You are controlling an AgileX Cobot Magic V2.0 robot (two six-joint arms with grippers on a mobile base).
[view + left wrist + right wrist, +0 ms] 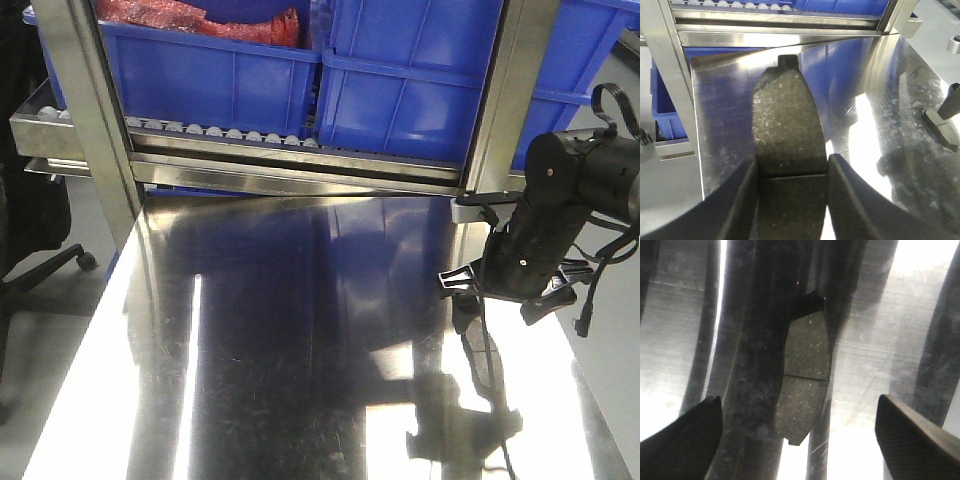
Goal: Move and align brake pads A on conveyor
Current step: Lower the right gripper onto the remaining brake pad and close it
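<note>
One brake pad [786,120], grey and speckled with a centre groove, is clamped between the fingers of my left gripper [792,162], which is shut on it above the shiny steel table [875,105]. A second brake pad [805,372] lies flat on the steel ahead of my right gripper [799,400]; that gripper is open, with its fingers wide on either side and apart from the pad. In the front view the right gripper [498,292] hangs low over the table's right side, and only the second pad shows there. The conveyor is behind the table.
Blue bins [210,70] sit on a roller conveyor [200,130] behind the steel table [300,350], framed by steel uprights [90,110]. A finger [940,122] of the right gripper shows at the right edge of the left wrist view. An office chair base [45,265] stands left.
</note>
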